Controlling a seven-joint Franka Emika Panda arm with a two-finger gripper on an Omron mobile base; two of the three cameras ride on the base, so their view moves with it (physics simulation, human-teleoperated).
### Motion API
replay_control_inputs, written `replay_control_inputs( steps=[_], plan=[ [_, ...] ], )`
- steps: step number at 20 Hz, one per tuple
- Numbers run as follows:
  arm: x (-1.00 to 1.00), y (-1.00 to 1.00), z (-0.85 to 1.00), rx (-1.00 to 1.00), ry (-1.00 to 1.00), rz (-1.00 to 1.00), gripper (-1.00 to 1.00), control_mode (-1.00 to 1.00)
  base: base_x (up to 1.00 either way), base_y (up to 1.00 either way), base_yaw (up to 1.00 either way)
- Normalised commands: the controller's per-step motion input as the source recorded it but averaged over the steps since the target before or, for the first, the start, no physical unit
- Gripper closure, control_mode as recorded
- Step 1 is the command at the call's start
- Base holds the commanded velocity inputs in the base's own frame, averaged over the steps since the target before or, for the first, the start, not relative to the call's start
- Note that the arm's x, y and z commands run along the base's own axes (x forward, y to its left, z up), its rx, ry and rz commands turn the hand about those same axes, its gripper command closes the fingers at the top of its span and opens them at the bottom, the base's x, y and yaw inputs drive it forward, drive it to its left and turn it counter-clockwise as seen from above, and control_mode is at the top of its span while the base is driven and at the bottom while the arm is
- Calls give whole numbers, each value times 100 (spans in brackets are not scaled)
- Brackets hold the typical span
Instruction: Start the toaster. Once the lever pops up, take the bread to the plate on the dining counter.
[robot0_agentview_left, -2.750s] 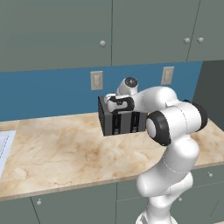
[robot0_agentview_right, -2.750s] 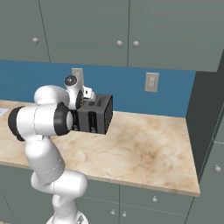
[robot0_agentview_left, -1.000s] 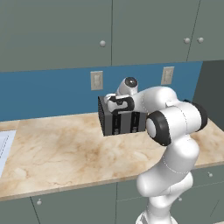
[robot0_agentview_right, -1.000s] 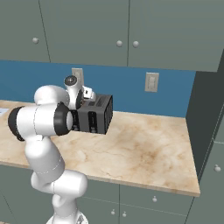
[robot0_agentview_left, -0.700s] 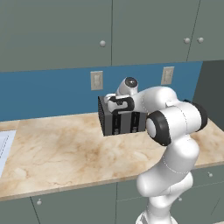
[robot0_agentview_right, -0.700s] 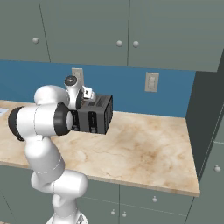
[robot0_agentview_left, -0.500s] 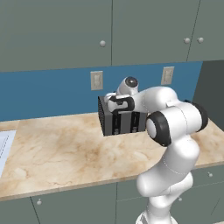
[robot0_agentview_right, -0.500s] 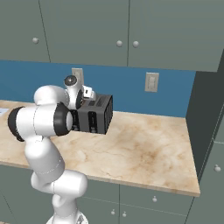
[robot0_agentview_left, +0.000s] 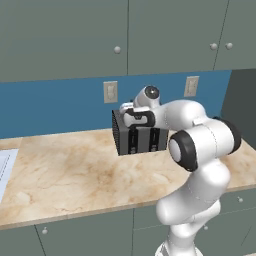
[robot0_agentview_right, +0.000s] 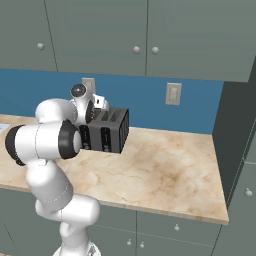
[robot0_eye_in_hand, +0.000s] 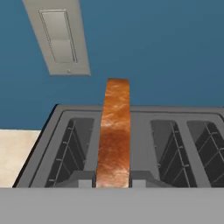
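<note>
Hovering over the toaster (robot0_agentview_left: 139, 139), my gripper (robot0_agentview_left: 134, 119) was closed on the bread slice; lifting off-centre risked jamming the bread (robot0_eye_in_hand: 114, 135) against its slot.

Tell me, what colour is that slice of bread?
Orange-brown, mottled, seen edge-on; the bread shows best in the hand view.

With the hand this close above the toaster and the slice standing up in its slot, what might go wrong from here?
1. The gripper is shut right above the toaster; how firmly it holds the bread is hidden, so a lift could come up empty.
2. The bread stands in a narrow slot; pulled at an angle, it could catch on the slot edge.
</note>
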Motion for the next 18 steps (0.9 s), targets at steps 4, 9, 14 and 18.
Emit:
replay_control_inputs(
  steps=[4,9,14,18],
  plan=[
    [-19,0,35,0,-9,0,100,-100,0,0,0],
    [-17,0,33,0,-5,0,100,-100,0,0,0],
    [-36,0,16,0,-8,0,100,-100,0,0,0],
    [-51,-1,14,0,-14,0,100,-100,0,0,0]
  ],
)
